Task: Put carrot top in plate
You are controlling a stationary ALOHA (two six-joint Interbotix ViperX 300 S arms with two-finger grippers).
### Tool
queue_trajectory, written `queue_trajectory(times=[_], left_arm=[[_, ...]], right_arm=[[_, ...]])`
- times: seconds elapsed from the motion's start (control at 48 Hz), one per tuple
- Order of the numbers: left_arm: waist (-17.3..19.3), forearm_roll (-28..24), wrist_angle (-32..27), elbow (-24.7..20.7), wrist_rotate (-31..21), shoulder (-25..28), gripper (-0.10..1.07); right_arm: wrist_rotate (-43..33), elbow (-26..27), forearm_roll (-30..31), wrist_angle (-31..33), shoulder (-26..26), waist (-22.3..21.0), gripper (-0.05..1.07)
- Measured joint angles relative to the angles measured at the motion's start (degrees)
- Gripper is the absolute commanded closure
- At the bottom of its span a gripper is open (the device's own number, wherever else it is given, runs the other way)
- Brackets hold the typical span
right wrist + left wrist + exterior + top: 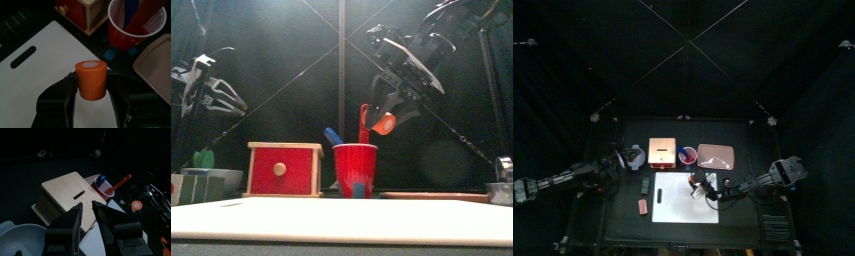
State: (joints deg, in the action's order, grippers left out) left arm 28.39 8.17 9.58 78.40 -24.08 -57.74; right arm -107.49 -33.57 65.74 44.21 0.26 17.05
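Note:
My right gripper (91, 86) is shut on an orange carrot piece (91, 80) with a pale cut face. It holds the piece in the air over the edge of the white cutting board (40, 62), near the red cup (137, 25). The front view shows the carrot piece (382, 125) level with the cup's (356, 170) utensils. The beige plate (157, 62) lies beside the cup, apart from the gripper; it also shows in the top view (716, 155). My left gripper (88, 208) is open and empty, held left of the wooden box (67, 193).
The wooden box (663, 153) with a red front (283, 168) stands left of the cup. A white bowl (23, 238) sits near the left arm. A small pink thing (643, 206) lies left of the board (680, 200). A metal object (501, 182) stands at far right.

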Motion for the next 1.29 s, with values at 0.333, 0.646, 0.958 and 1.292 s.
queue_trajectory(times=[0.333, 0.646, 0.958, 1.292], left_arm=[[0.0, -0.1, 0.0, 0.0, 0.1, -0.1, 0.31], [0.0, 0.0, 0.0, 0.0, 0.1, 0.0, 0.31], [0.0, 0.0, 0.0, 0.0, 0.1, -0.1, 0.31], [0.0, -0.1, 0.0, 0.0, 0.1, 0.0, 0.31]], right_arm=[[1.1, -2.3, -0.4, 2.8, -2.8, -1.8, 0.60], [0.1, -13.1, -2.1, 0.2, -9.8, -12.7, 0.59], [0.5, -18.7, -1.0, -16.6, -5.5, -31.5, 0.56], [0.5, -18.6, 0.3, -20.0, -1.8, -35.9, 0.23]])
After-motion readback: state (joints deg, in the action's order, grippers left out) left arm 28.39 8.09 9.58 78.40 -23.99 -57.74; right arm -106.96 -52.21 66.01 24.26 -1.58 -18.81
